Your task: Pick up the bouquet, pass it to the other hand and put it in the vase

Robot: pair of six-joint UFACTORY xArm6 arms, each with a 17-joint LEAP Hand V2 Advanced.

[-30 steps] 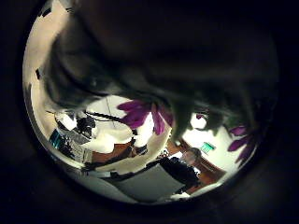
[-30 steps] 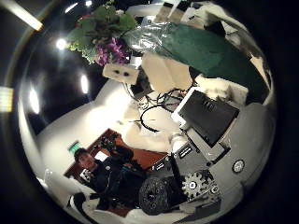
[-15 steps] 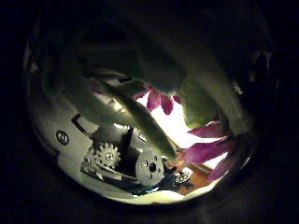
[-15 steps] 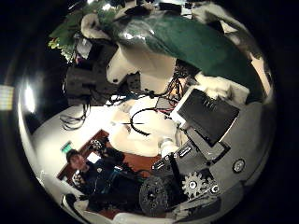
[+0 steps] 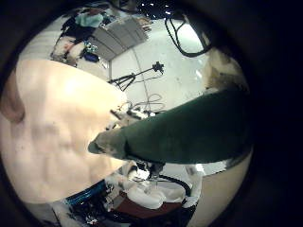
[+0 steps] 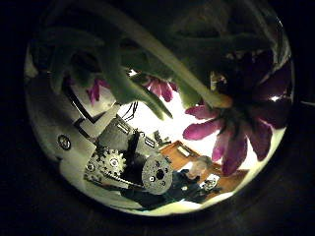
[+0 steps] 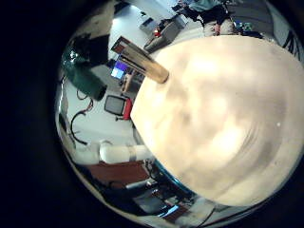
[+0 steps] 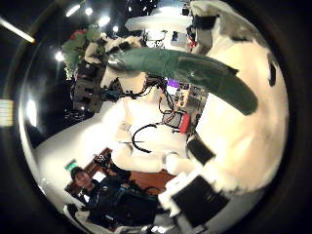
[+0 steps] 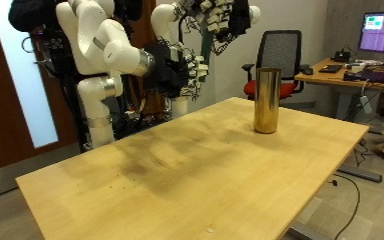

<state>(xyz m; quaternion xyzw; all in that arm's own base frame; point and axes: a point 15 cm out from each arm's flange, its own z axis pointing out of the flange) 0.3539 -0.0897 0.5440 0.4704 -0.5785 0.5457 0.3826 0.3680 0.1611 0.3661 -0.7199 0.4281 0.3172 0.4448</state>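
The bouquet (image 8: 185, 70) has purple flowers (image 6: 231, 128) and a long dark green wrap (image 5: 180, 128) that tapers to a free tip. It hangs in the air beside the table's far edge. My left hand (image 9: 225, 15), the upper one, is at the flower end of the wrap, where its black parts (image 8: 93, 83) close round it. Blooms and stems fill the left thumb side palm view. My right hand (image 9: 179, 70) is lower and apart from the wrap, with its fingers off it. The tall gold vase (image 9: 265, 100) stands upright and empty on the wooden table (image 9: 179, 170).
Behind the table's far side stand an office chair (image 9: 283, 55) and a desk with a monitor (image 9: 379, 35). The vase (image 7: 142, 62) is near the table's far corner. Both arms hang off the table's far side, above the floor.
The wrap that lay close against my right palm now sits farther from it, tip free. My left hand came up to the flowers and stays at them.
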